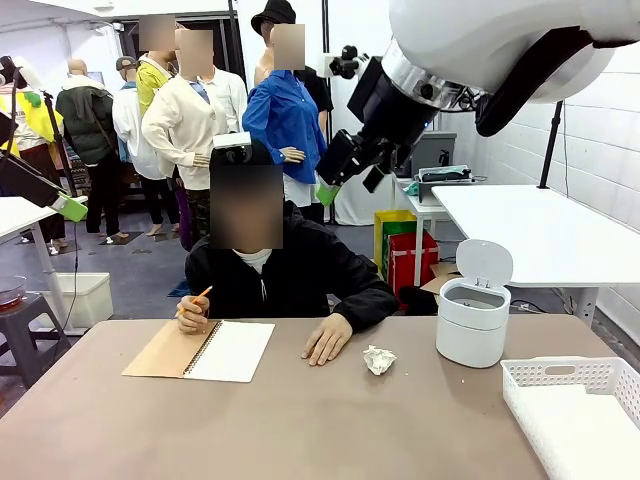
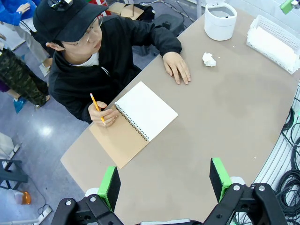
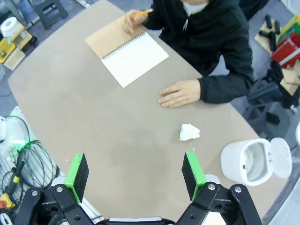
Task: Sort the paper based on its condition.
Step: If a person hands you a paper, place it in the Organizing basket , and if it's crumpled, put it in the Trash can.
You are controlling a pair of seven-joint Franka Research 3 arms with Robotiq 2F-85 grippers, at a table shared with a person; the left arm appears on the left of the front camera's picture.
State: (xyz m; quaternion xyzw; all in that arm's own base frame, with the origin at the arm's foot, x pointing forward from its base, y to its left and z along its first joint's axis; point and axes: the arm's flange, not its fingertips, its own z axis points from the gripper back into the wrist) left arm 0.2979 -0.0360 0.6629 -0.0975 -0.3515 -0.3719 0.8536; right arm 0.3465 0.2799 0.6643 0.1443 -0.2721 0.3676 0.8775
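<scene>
Crumpled paper ball (image 1: 379, 359) lies near the person's hand (image 1: 327, 338)

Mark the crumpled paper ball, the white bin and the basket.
crumpled paper ball (image 1: 379, 359): front view, its middle.
white bin (image 1: 472, 335): front view, its side wall.
basket (image 1: 565, 375): front view, its far wall.

Both wrist views high over table (image 2: 225, 117)

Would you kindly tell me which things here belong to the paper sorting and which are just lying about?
Job: paper ball; bin and basket, likely the destinations.
Lying about: notebook; pencil.
</scene>
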